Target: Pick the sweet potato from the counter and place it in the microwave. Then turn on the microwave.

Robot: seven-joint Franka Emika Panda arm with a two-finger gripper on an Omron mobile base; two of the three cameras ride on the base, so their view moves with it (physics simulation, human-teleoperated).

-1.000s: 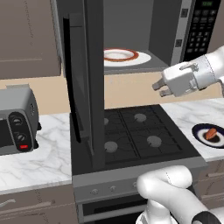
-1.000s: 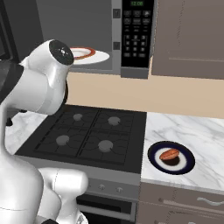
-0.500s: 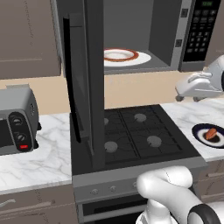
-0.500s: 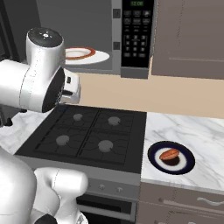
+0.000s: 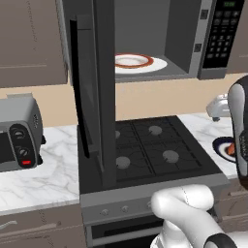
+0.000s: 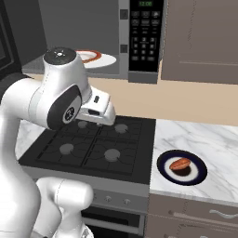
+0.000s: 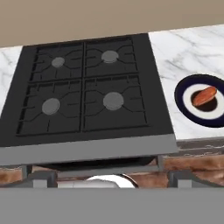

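Note:
The sweet potato [image 6: 180, 164] [image 7: 204, 96], a small reddish-brown lump, lies on a dark blue plate [image 6: 162, 162] [image 7: 181, 95] on the white marble counter [image 6: 204, 137], right of the stovetop. My gripper [image 6: 98, 119] [image 7: 111, 177] hangs over the stovetop, well left of the sweet potato and pointing down. Its tips stand wide apart in the hand view, open, with nothing between them. The microwave [image 5: 193, 38] [image 6: 145, 37] hangs above the stove with its door [image 5: 94, 97] swung wide open. A white red-rimmed plate [image 5: 140, 63] sits inside it.
The black four-burner stovetop [image 7: 87, 87] [image 5: 150, 145] lies below my hand. A silver toaster oven [image 5: 17, 135] stands on the counter far left. The open microwave door juts out over the stove's left side. Brown wall cabinets [image 6: 200, 37] flank the microwave.
The arm has swung from in front of the microwave opening down over the stove, toward the right. The hand now points downward. The sweet potato has not moved.

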